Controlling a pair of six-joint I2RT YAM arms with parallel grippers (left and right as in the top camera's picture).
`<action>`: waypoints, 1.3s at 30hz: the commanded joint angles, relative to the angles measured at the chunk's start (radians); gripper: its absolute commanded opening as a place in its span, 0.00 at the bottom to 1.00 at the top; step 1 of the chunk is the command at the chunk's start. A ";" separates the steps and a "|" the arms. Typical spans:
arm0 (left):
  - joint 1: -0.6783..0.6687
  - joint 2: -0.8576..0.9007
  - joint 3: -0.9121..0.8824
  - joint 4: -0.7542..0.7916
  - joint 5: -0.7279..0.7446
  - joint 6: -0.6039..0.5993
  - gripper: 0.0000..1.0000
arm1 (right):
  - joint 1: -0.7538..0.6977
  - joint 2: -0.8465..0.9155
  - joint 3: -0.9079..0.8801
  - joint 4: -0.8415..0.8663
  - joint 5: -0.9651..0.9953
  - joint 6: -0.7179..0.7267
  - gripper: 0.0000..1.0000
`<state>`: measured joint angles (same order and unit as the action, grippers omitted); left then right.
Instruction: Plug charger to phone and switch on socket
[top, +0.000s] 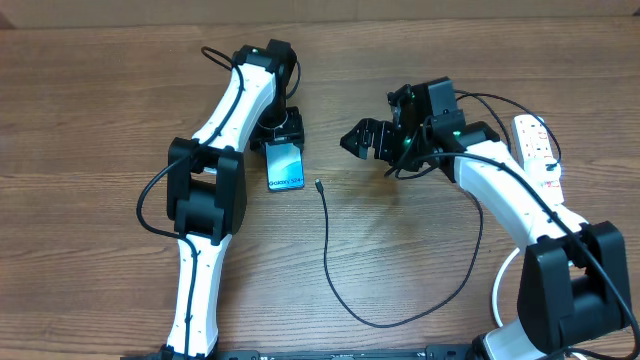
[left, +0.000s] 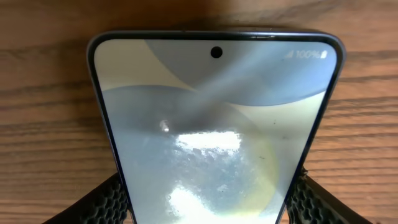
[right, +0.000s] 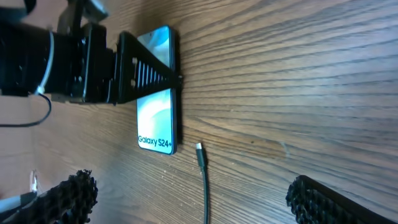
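Currently the phone (top: 285, 168) is pinched at its long edges by the left pincer (left: 211, 202); the right pincer (top: 360, 140) is held spread near the charger (right: 200, 155).

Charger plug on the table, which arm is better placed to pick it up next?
Right. The right gripper is open and empty, hovering near the charger plug, which lies free near the phone. The left gripper is clamped on the phone's sides.

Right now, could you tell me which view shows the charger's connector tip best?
The right wrist view: the charger's connector lies large and unblocked beside the phone. Overhead shows it tiny; the left wrist view misses it.
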<state>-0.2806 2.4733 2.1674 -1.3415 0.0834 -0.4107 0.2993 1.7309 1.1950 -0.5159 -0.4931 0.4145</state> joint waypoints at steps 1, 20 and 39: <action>0.007 0.008 0.047 -0.010 0.021 0.022 0.54 | 0.056 0.000 0.002 0.031 -0.001 0.009 1.00; 0.007 0.008 0.048 -0.047 0.064 0.070 0.57 | 0.108 0.188 0.002 0.206 -0.166 0.129 1.00; 0.039 0.006 0.091 -0.109 0.084 0.087 0.57 | 0.171 0.312 0.002 0.422 -0.209 0.192 1.00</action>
<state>-0.2420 2.4733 2.2269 -1.4425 0.1394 -0.3576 0.4709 2.0174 1.1950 -0.1291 -0.6888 0.5587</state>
